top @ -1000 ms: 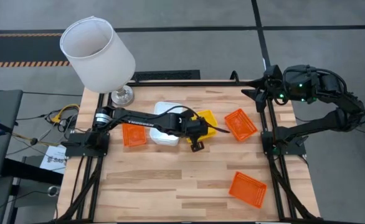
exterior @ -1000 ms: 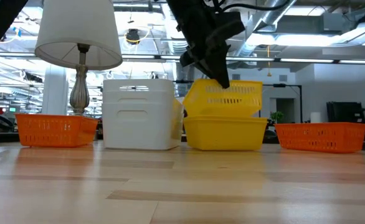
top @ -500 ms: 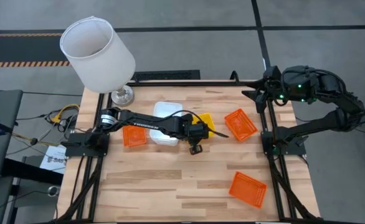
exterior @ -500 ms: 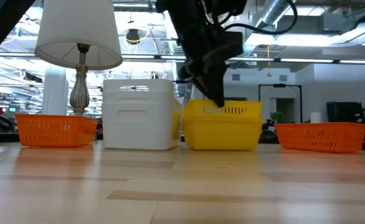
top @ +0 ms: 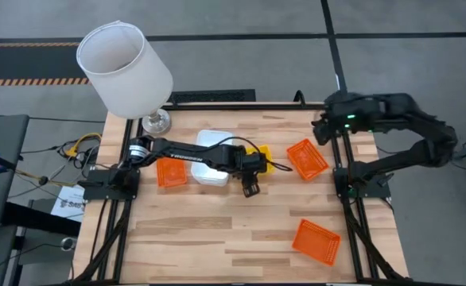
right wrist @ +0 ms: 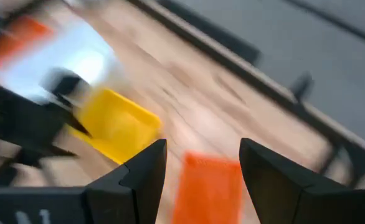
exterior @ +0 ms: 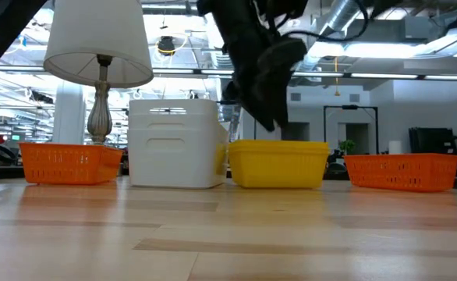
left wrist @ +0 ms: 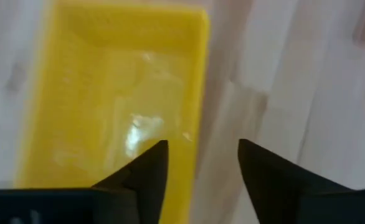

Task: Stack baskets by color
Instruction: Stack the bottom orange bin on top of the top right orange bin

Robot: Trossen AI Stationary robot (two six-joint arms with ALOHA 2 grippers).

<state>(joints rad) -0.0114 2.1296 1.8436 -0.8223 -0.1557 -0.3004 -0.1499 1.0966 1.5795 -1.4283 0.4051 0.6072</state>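
A yellow basket stack [exterior: 279, 164] stands on the table beside a taller white basket stack [exterior: 174, 143]; from above, the yellow stack [top: 265, 152] shows past my left arm. My left gripper [left wrist: 201, 149] hangs open just above the yellow basket [left wrist: 114, 106]. One finger is over the basket's inside, the other over the table, with the basket's long rim between them. In the low view the left gripper [exterior: 266, 117] is clear of the rim. My right gripper [right wrist: 202, 146] is open, high at the table's far right corner [top: 322, 129].
Three single orange baskets lie on the table: one left of the white stack [top: 170, 171], one right of the yellow stack [top: 307, 159], one near the front right [top: 316, 241]. A lamp with a large white shade [top: 126, 70] stands at the far left corner.
My left gripper has sunk with a tilted yellow basket, set it into the yellow basket below and opened, letting go. That basket now sits level in the lower one. My right gripper has tipped downward and come a little toward the table.
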